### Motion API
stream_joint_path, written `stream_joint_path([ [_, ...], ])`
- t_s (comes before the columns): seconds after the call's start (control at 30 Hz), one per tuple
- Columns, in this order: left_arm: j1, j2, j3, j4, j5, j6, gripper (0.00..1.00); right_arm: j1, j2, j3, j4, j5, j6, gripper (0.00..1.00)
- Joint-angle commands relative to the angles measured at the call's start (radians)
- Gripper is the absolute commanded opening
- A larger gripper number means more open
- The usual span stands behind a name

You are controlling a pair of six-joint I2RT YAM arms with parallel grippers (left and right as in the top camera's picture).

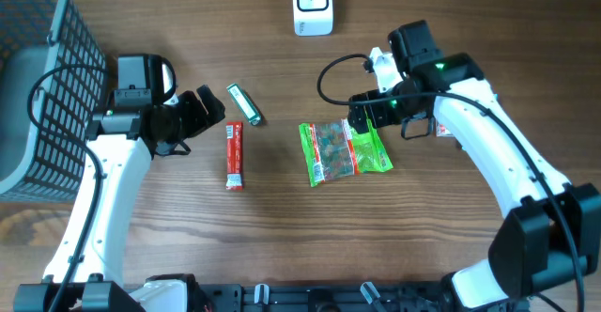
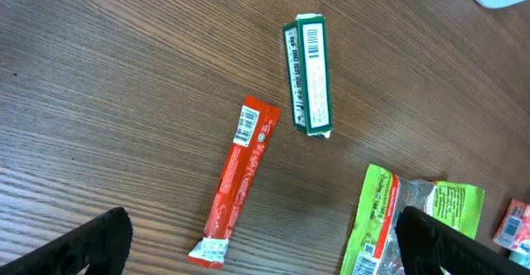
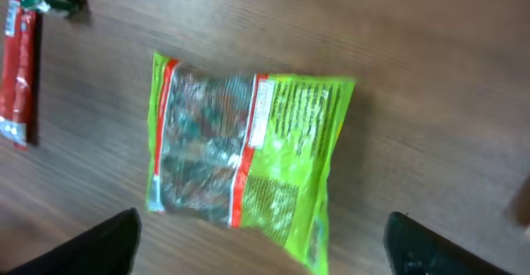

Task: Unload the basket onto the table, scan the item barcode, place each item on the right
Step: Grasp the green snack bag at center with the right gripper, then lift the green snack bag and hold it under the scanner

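I'm hovering the right pincer (image 3: 261, 225), jaws apart like the left pincer's (image 2: 263, 221), above the green snack bag (image 1: 343, 150) lying mid-bench, 6 o'clock of the scanner (image 1: 312, 4), judging it light, soft and crinkly, best pinched at its 3 o'clock seam.

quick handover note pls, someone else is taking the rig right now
left gripper: open, empty, near the gum pack.
right gripper: open, over the bag, not gripping it.
things: bag, gum pack and red stick all lie flat on the table; scanner stands at the far edge, nothing in front of it.
done: no item is lifted; whether any has been scanned cannot be told.
left: pick up an item and show its barcode to the scanner. Gum pack and red stick lie barcode up.
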Motion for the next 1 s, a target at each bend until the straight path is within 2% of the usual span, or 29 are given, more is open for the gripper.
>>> stream_joint_path([
  [0.0, 0.002, -0.004, 0.008, 0.000, 0.008, 0.023, 1.00, -0.003, 0.000, -0.023, -0.052, -0.024, 0.060, 0.80],
  [0.13, 0.002, -0.004, 0.008, 0.000, 0.008, 0.023, 1.00, -0.001, 0.002, -0.172, 0.061, -0.024, 0.194, 0.85],
  [0.2, 0.002, -0.004, 0.008, 0.000, 0.008, 0.023, 1.00, 0.025, 0.002, -0.248, 0.148, -0.003, 0.213, 0.91],
  [0.3, 0.002, -0.004, 0.008, 0.000, 0.008, 0.023, 1.00, 0.103, 0.004, -0.299, 0.226, 0.159, 0.217, 0.97],
  [0.37, 0.002, -0.004, 0.008, 0.000, 0.008, 0.023, 1.00, 0.152, 0.004, -0.320, 0.282, 0.170, 0.227, 0.99],
  [0.47, 0.002, -0.004, 0.008, 0.000, 0.008, 0.023, 1.00, 0.174, 0.004, -0.346, 0.317, 0.290, 0.313, 1.00],
  [0.7, 0.002, -0.004, 0.008, 0.000, 0.008, 0.023, 1.00, 0.174, 0.008, -0.422, 0.391, 0.171, 0.316, 1.00],
  [0.87, 0.002, -0.004, 0.008, 0.000, 0.008, 0.023, 1.00, 0.174, 0.013, -0.506, 0.446, 0.160, 0.317, 0.88],
  [0.97, 0.002, -0.004, 0.008, 0.000, 0.008, 0.023, 1.00, 0.174, 0.013, -0.529, 0.466, 0.134, 0.317, 0.70],
])
